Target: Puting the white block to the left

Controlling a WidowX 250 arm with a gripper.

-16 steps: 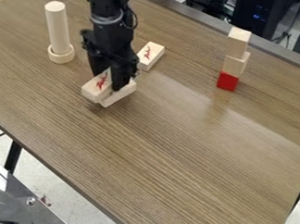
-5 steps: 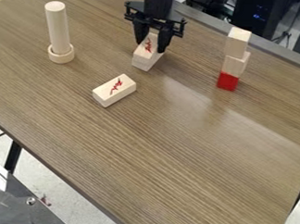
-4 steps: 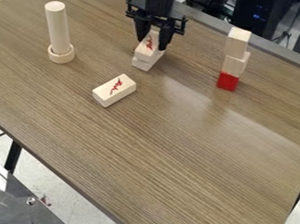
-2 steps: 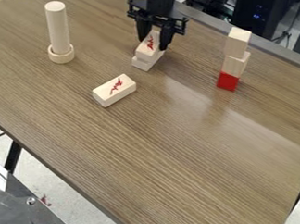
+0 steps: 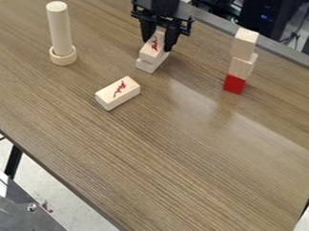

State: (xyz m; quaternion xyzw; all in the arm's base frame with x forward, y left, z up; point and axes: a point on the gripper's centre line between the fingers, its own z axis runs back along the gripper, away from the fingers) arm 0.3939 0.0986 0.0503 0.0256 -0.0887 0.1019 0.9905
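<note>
Your gripper [image 5: 157,45] has upper white block [image 5: 151,51] clamped, atop lower block [image 5: 149,66]; your third block [image 5: 117,93] lies apart, flat on bench [image 5: 181,152].

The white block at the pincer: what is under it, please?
Under the upper white block there is another white block; its near end shows, but most of its top is covered.
</note>
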